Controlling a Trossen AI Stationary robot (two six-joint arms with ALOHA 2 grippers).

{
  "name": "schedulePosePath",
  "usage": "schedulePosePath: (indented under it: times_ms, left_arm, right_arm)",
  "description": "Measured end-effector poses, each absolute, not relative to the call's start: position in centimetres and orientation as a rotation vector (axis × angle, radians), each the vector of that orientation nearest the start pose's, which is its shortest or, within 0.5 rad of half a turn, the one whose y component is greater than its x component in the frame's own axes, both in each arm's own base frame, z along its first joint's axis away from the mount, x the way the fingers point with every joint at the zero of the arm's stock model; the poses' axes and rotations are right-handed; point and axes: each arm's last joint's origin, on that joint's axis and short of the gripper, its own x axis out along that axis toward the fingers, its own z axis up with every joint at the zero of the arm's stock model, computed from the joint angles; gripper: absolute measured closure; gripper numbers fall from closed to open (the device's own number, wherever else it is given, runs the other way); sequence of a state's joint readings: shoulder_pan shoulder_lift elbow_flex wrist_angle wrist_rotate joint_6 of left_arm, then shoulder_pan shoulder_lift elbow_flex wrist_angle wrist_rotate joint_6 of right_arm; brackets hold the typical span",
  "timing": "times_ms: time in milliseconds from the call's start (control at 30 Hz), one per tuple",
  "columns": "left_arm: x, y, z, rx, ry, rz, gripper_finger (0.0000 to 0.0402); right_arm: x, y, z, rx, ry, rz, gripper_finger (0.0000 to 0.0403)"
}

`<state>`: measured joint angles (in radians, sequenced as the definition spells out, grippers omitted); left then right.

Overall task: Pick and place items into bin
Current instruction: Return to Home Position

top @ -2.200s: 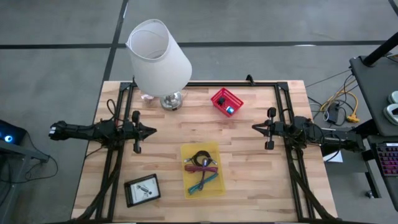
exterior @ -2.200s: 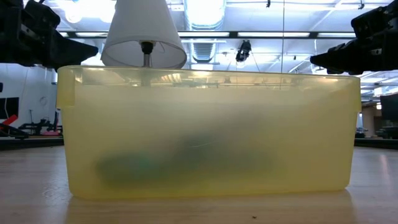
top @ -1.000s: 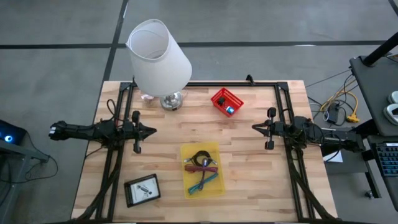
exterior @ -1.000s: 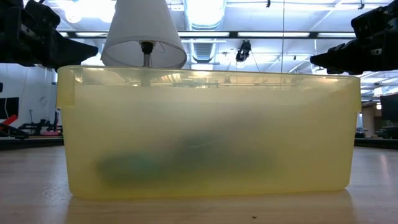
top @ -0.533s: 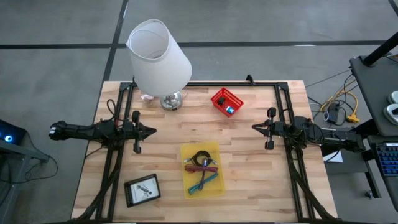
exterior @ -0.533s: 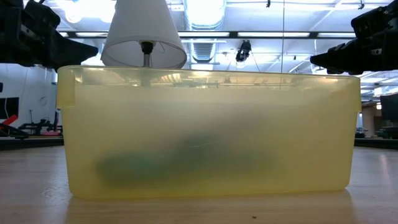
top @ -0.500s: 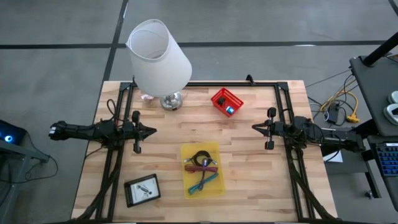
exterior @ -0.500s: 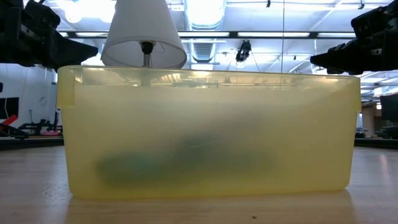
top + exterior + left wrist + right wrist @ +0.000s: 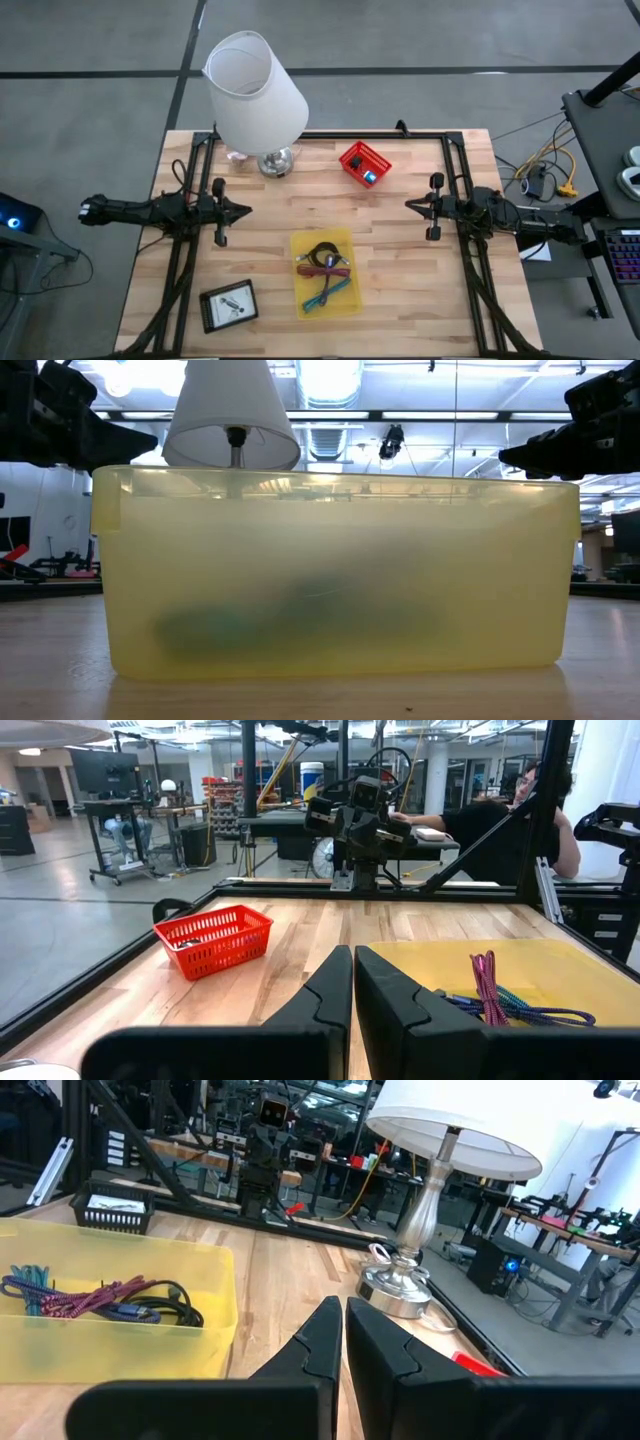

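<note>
No shift since earlier: left pincer (image 9: 247, 211), right pincer (image 9: 408, 205) together, yellow bin (image 9: 300, 240) between.

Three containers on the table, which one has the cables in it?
The translucent yellow plastic bin at front centre: tangled cables lie inside. The red mesh basket and black flat tray show no cables.

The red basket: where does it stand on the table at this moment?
In the high view the red basket stands right of centre near the upper edge of the table, just right of the lamp base and above the yellow bin, apart from both.
</note>
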<state>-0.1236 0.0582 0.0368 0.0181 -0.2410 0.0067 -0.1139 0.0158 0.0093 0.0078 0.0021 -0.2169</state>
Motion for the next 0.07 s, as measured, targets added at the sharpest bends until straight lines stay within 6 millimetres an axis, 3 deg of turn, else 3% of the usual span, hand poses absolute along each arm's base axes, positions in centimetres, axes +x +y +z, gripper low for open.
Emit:
schedulePosePath:
  times_ms: [67]
  left_arm:
    - [9.86, -0.53, 17.33, 0.007, 0.004, 0.118, 0.0402]
  right_arm:
    - [9.75, -1.12, 16.62, -0.217, 0.011, -0.116, 0.0394]
